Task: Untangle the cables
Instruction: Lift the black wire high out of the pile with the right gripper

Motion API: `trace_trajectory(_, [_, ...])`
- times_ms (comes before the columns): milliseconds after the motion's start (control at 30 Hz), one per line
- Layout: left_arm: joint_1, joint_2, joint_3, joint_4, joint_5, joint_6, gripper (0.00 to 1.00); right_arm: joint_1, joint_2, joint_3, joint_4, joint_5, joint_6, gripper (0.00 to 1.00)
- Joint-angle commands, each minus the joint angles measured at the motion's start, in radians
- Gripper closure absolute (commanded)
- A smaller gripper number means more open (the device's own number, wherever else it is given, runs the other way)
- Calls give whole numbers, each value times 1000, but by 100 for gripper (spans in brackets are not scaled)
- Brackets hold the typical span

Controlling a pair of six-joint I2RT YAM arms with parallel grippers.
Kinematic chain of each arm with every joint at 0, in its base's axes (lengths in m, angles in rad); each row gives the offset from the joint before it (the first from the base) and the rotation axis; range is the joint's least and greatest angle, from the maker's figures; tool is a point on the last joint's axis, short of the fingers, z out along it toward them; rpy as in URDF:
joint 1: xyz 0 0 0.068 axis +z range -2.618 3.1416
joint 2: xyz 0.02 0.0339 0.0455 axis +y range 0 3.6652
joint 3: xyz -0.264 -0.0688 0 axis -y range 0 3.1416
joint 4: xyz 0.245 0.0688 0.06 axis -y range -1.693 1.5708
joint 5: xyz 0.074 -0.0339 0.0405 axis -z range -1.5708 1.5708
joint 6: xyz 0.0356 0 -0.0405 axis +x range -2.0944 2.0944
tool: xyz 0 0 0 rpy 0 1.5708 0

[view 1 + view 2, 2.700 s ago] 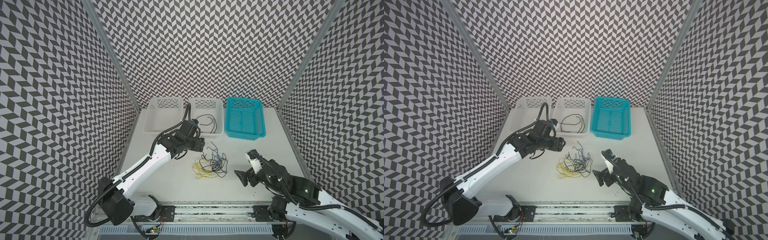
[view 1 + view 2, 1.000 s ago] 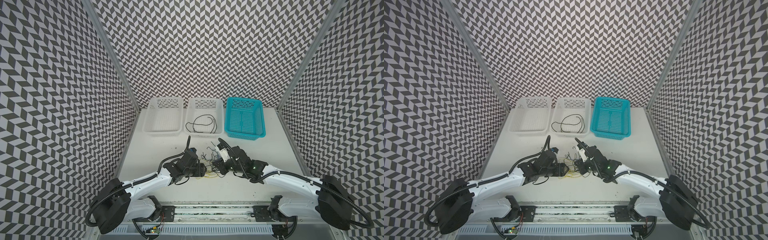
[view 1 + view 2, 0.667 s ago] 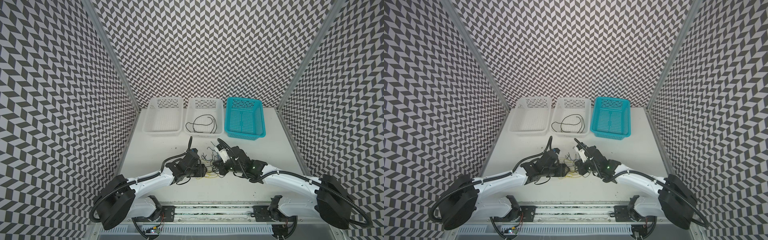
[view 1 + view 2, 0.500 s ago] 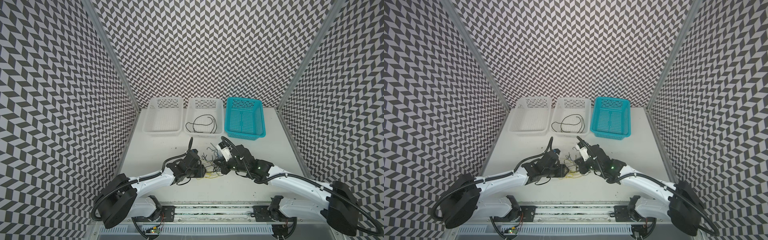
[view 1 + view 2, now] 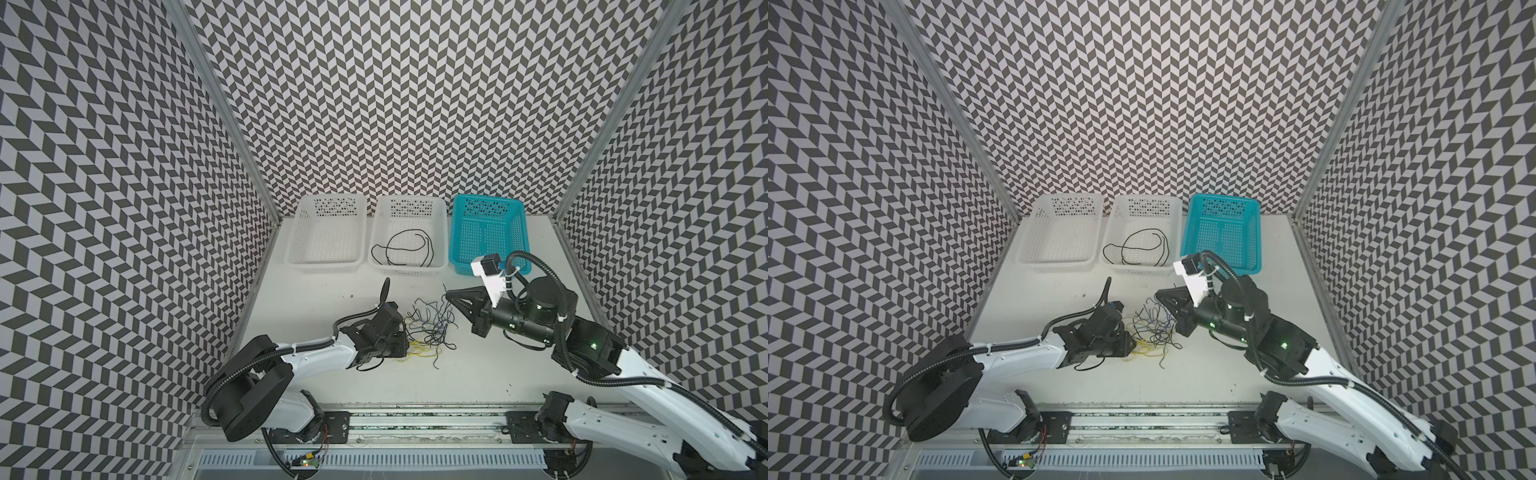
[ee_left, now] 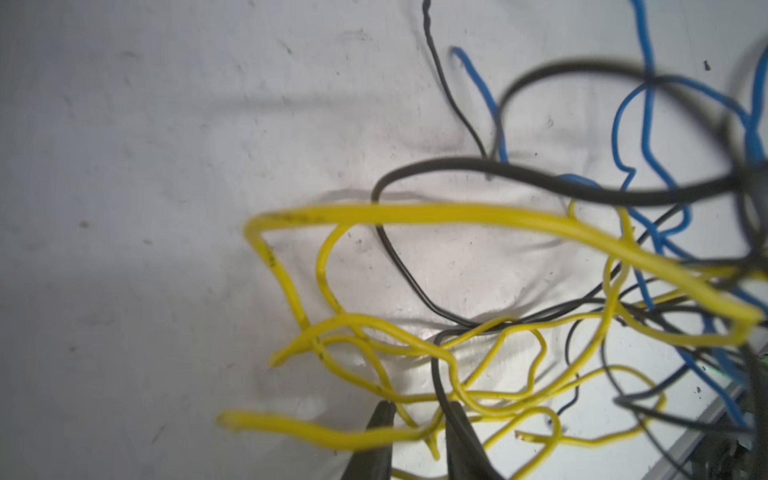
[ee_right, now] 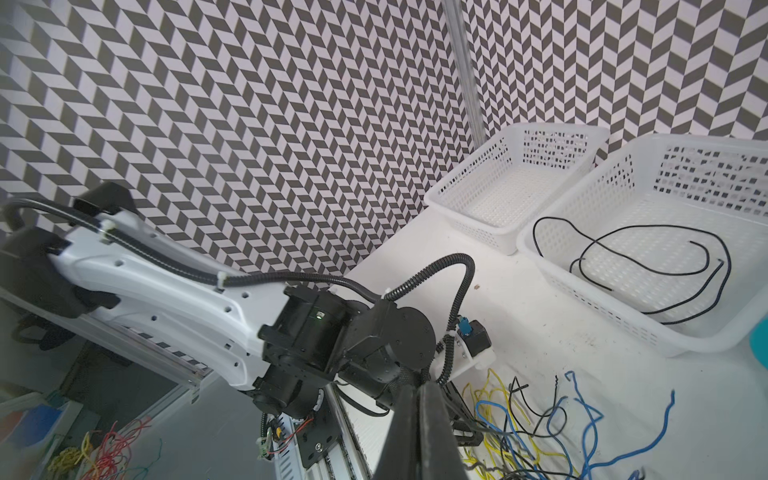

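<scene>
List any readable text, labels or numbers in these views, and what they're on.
No text can be read.
Yellow cable: dark print along its jacket in the left wrist view, too blurred to read.
No other text shows in any view.

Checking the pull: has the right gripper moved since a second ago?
Yes. The right gripper has pulled away from the cable tangle, toward the blue basket, in both top views.

walls (image 5: pixel 395 104): black-and-white chevron panels; table (image 5: pixel 478 374): white, scuffed; light: bright, even
</scene>
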Motion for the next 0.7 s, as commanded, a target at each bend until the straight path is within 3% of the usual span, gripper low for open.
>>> trace_trajectory(0, [-6, 35, -24, 10, -13, -2, 77, 7, -18, 104, -43, 10, -49, 100])
trace_trajectory(500, [-6, 110, -44, 20, -35, -6, 79, 8, 96, 616, -313, 53, -169, 100])
trace_trajectory(667, [-1, 68, -43, 9, -56, -3, 79, 7, 168, 780, -378, 93, -205, 100])
